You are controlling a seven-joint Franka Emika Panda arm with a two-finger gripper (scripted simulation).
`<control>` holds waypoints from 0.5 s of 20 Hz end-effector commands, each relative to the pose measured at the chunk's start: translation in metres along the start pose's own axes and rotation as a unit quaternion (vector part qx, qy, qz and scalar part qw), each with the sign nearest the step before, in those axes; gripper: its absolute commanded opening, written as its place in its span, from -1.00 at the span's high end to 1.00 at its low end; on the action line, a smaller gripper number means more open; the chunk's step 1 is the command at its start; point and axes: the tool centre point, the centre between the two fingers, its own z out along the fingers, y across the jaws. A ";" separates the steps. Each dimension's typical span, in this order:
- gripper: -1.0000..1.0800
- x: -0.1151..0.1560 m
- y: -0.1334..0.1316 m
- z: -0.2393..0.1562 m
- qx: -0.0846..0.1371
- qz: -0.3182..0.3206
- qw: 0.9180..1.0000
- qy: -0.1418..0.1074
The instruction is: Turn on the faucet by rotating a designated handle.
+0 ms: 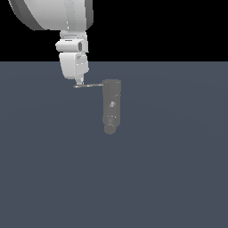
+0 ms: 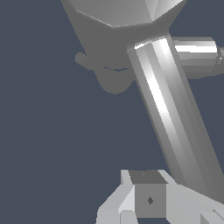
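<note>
The faucet (image 1: 111,104) is a dull grey stubby cylinder with a rounded lower end, lying on the dark floor in the exterior view. Its handle (image 1: 89,85) is a thin dark-grey rod sticking out from the cylinder's upper end towards the exterior view's left. My gripper (image 1: 79,81) hangs from the white arm with its tip right at the rod's free end, seemingly touching it from above. In the wrist view the handle (image 2: 175,122) runs close by as a thick shiny bar beside my fingers (image 2: 148,199), and the faucet body (image 2: 118,26) lies beyond. How the jaws stand is unclear.
Flat blue-grey floor (image 1: 169,178) spreads around the faucet. The white arm's large links (image 1: 53,13) fill the exterior view's upper left. A second short grey cylinder (image 2: 197,52) juts from the faucet in the wrist view.
</note>
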 end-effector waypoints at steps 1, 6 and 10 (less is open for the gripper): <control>1.00 0.000 0.009 0.000 -0.002 -0.001 1.000 0.001; 1.00 0.000 0.023 0.000 -0.002 -0.001 1.000 0.000; 1.00 0.000 0.035 0.000 -0.002 -0.001 1.000 0.000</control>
